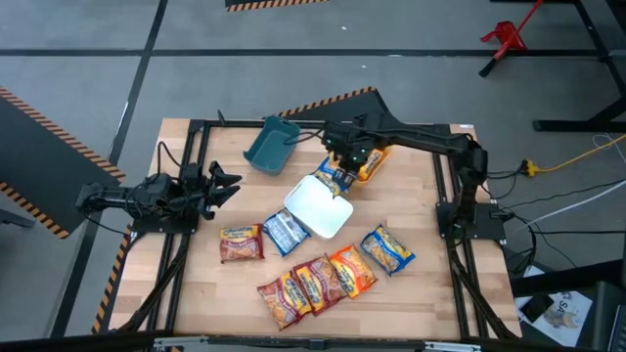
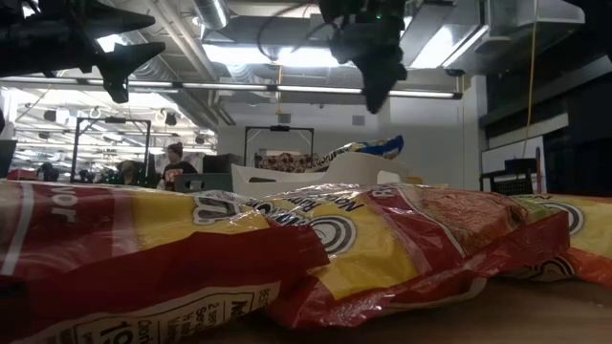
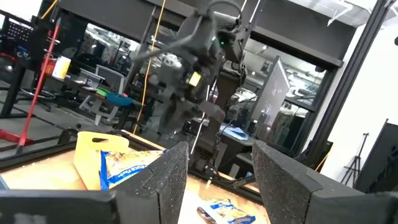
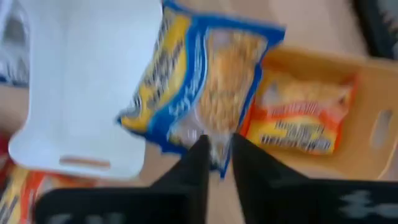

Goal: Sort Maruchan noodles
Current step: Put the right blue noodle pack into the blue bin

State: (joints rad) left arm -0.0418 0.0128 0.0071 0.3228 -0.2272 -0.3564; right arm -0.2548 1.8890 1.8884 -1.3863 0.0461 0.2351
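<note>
My right gripper [image 1: 344,168] hangs above the far edge of the white bin [image 1: 315,210], fingers nearly together, gripping nothing. A blue packet [image 4: 199,87] leans on that bin's rim. Beside it, an orange packet [image 4: 305,121] lies in the orange bin [image 4: 373,99]. My left gripper [image 1: 223,186] waits with fingers spread, well apart from the white bin.

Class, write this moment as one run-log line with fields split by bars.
right gripper: opening above blue noodle packet, between white bin and orange bin | left gripper: open, waiting at left edge
</note>
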